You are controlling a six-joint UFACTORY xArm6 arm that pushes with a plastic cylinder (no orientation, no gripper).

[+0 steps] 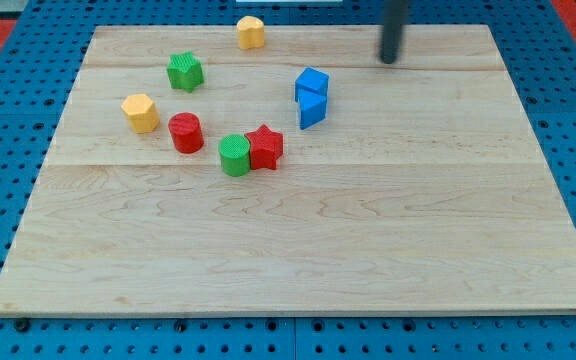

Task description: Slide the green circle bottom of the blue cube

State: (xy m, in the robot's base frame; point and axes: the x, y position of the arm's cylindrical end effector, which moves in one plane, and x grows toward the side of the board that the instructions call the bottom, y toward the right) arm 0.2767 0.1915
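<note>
My tip [391, 60] stood near the top edge of the wooden board [298, 250], up and to the view's right of the blue cube [312, 82], apart from it and touching no block. The arm ended in a plain dark rod, so there were no jaws to spread or press together, and nothing was pinched.

The blue cube served as the landmark for the rest. Directly below it, touching it, sat a second blue block [311, 110] — its shape looked wedge-like, though I could not tell for certain. Down and to the view's left of the blue cube lay the red star [265, 147], and pressed against the star's left side was the green circle [234, 155] (a short ribbed cylinder). So the green circle sat lower than the blue cube but off to its left, not straight beneath it.

Farther left of the blue cube, a red cylinder [185, 132] stood a little apart from the green circle. A green star [185, 72] lay to the cube's left at about its height, a yellow block [140, 112] sat farthest left, and another yellow block [251, 32] lay up and left — near the top edge.
</note>
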